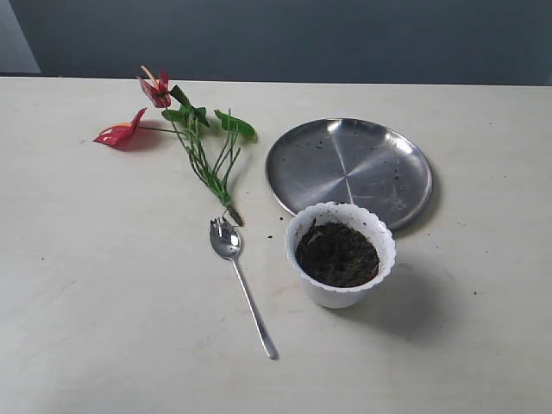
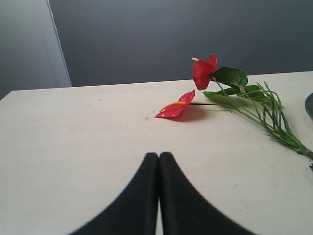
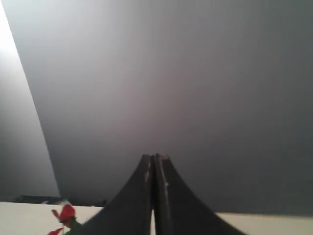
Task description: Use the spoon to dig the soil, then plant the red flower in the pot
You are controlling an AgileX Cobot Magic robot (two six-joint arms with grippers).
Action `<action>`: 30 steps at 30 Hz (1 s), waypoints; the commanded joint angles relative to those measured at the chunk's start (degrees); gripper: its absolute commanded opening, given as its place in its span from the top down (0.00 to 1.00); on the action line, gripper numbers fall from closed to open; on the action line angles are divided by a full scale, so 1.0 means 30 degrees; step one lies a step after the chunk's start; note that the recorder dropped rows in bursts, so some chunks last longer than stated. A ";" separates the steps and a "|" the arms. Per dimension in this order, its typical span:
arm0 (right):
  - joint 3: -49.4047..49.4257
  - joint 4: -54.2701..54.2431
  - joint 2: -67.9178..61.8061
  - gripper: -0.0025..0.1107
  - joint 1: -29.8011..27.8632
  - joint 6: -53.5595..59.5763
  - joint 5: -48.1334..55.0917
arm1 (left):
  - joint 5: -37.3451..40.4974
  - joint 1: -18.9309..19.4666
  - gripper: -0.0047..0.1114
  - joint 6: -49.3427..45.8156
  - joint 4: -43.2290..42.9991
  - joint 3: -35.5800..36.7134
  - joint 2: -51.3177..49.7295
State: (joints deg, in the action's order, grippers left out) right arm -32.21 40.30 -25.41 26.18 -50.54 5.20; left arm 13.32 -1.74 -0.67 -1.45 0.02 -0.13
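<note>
The red flower (image 1: 185,125) lies flat on the table at the back left, blooms to the left, stem end near the spoon's bowl. The silver spoon (image 1: 241,282) lies in front of it, handle pointing toward the front. The white scalloped pot (image 1: 340,254) stands right of the spoon, filled with dark soil (image 1: 337,254). Neither arm shows in the exterior view. My left gripper (image 2: 158,155) is shut and empty, well above bare table, with the flower (image 2: 203,73) ahead of it. My right gripper (image 3: 154,157) is shut and empty, facing the grey wall; a red bloom (image 3: 65,214) shows at the frame's edge.
A round steel plate (image 1: 348,169) with a few soil specks lies just behind the pot. The pale table (image 1: 103,285) ends at a grey wall at the back.
</note>
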 commanded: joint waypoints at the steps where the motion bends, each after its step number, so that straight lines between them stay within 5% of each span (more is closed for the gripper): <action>1: -0.5222 0.1488 -0.6379 0.98 0.2193 0.3695 0.2452 | 0.0009 -0.0033 0.96 0.0044 -0.0065 -0.0007 0.0045; 9: -1.3100 -0.6009 -1.7734 0.98 0.6778 1.1656 1.2034 | 0.0009 -0.0033 0.96 0.0044 -0.0065 -0.0007 0.0045; 20: -1.7449 -1.4369 -2.6746 0.97 0.8618 1.8696 1.7380 | 0.0009 -0.0033 0.96 0.0044 -0.0065 -0.0007 0.0045; 26: -1.7449 -1.7348 -2.9023 0.59 0.8653 1.9593 1.7208 | 0.0009 -0.0033 0.96 0.0044 -0.0065 -0.0007 0.0045; 30: -1.7449 -1.8689 -2.9732 0.55 0.8653 2.0408 1.6347 | 0.0009 -0.0033 0.96 0.0044 -0.0065 -0.0007 0.0045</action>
State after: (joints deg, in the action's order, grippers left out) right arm -84.03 -13.38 -113.73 52.17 9.08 56.24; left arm 13.32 -1.74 -0.67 -1.45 0.02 -0.13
